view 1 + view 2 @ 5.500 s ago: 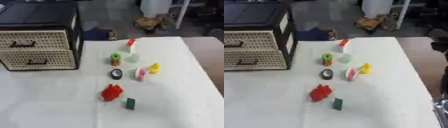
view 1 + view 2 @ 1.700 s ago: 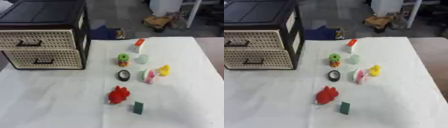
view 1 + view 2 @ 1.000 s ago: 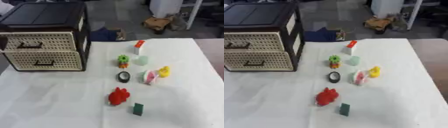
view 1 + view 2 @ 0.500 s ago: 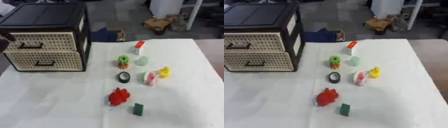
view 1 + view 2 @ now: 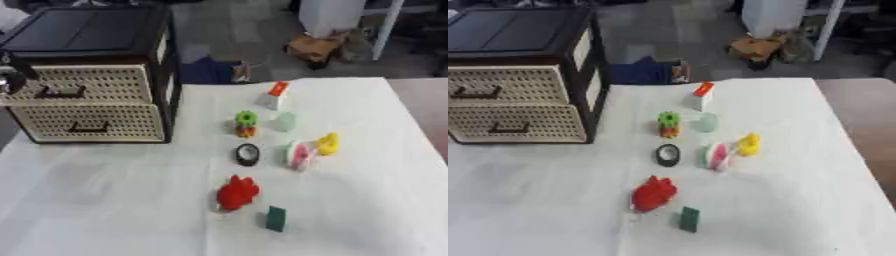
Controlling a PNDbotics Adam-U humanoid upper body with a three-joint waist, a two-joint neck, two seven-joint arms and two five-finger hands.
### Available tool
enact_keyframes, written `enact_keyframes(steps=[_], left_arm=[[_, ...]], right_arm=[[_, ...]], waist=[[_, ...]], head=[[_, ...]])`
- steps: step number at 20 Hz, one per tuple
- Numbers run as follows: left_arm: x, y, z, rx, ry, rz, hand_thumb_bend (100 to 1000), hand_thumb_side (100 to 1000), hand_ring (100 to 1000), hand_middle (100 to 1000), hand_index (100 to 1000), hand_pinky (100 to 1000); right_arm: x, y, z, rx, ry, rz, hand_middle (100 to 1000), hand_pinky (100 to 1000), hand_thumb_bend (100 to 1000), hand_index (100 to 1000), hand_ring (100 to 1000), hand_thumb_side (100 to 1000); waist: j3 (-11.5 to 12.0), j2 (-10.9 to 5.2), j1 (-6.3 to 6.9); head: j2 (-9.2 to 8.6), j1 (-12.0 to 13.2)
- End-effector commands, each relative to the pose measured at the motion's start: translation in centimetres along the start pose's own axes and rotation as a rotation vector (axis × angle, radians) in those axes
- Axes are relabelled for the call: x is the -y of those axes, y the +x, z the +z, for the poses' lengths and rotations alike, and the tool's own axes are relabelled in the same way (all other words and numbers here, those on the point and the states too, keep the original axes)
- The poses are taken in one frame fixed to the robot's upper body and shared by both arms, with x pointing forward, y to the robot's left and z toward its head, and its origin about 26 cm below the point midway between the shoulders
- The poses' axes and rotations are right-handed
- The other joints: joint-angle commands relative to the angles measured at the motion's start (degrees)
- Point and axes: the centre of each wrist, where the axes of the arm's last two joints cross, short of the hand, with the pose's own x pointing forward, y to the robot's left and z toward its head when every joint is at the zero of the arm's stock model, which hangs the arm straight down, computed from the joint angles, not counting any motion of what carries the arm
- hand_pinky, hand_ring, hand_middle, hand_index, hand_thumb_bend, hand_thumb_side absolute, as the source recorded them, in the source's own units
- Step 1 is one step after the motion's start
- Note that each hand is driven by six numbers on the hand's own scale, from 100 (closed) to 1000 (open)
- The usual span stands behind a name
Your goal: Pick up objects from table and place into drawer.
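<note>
Standing at the table's [image 5: 105, 200] left rear, the black drawer unit [image 5: 92, 75] shows two woven-front drawers; whether the upper drawer [image 5: 83, 86] is shut or slightly out cannot be told. A dark part of the left hand [image 5: 10, 77] shows at the left edge by the upper drawer; whether its fingers are released or clenched cannot be told. On the white cloth lie a red toy [image 5: 236, 192], green block [image 5: 276, 218], black ring [image 5: 248, 154], pink-and-white piece [image 5: 299, 154], yellow duck [image 5: 328, 143], green-and-orange stack [image 5: 246, 123], pale green piece [image 5: 284, 121] and white piece with red top [image 5: 273, 96].
</note>
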Motion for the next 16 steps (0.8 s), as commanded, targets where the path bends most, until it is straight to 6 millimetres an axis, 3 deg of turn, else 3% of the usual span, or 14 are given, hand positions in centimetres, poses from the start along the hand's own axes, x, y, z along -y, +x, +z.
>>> enact_keyframes(steps=[1,9,16], left_arm=[[-0.9,-0.4,0.3,-0.024,0.004,-0.014,100,1000,100,100,873,100],[-0.9,-0.6,-1.0,-0.029,-0.008,-0.012,100,1000,100,100,903,100],[-0.8,-0.7,-1.8,-0.032,-0.014,-0.004,100,1000,100,100,933,100]], right_arm=[[0.3,0.5,-0.8,0.039,0.013,0.015,630,671,100,842,635,1000],[0.2,0.6,-0.8,0.04,0.012,0.013,625,671,100,841,633,1000],[0.0,0.6,-0.8,0.044,0.014,0.011,623,672,100,841,633,1000]], waist=[[-0.1,-0.66,0.08],[-0.8,0.24,-0.03],[-1.4,1.08,-0.17]], head=[[-0.11,0.1],[-0.69,1.0],[-2.66,4.1]])
